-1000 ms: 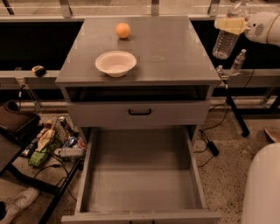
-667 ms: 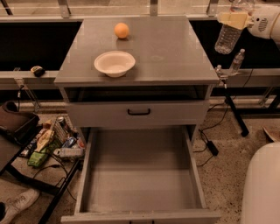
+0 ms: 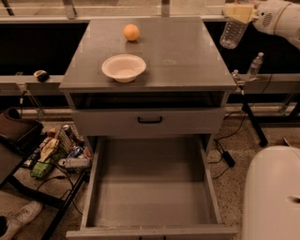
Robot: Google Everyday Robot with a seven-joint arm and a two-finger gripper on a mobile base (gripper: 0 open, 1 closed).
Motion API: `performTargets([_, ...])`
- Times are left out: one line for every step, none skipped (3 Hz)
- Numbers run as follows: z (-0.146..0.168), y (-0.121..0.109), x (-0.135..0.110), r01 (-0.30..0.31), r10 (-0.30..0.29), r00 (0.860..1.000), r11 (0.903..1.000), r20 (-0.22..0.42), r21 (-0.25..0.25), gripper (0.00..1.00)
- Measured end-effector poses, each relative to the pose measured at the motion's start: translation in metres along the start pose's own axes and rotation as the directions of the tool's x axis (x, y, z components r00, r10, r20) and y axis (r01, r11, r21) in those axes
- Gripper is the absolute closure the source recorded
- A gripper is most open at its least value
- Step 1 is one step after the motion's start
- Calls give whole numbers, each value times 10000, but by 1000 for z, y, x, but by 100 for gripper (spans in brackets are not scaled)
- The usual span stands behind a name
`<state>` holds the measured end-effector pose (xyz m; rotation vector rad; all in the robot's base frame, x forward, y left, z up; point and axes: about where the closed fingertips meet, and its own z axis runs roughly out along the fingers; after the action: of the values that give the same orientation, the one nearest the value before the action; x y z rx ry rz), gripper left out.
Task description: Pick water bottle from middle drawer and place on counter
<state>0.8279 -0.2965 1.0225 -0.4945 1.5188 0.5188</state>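
Note:
My gripper (image 3: 238, 13) is at the top right, shut on the water bottle (image 3: 232, 32), a small clear plastic bottle held around its middle, its upper end above the fingers. The bottle hangs in the air just beyond the back right corner of the counter (image 3: 183, 51), the grey top of the cabinet. The middle drawer (image 3: 150, 192) is pulled fully out at the bottom, and its flat grey floor is bare.
A white bowl (image 3: 123, 67) and an orange (image 3: 131, 32) sit on the counter's left half. A shut drawer front with a black handle (image 3: 150, 120) is above the open drawer. Another clear bottle (image 3: 255, 64) stands on the ledge at the right. Clutter lies on the floor at left.
My gripper has carried the bottle up and to the left, closer to the counter's back right corner. The bowl, orange and drawer have not moved.

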Motion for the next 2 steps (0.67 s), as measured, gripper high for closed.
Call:
performTargets([48, 7, -14, -275, 261, 9984, 9992, 504, 274, 100])
performTargets([91, 17, -9, -332, 329, 9994, 9968, 46, 724, 100])
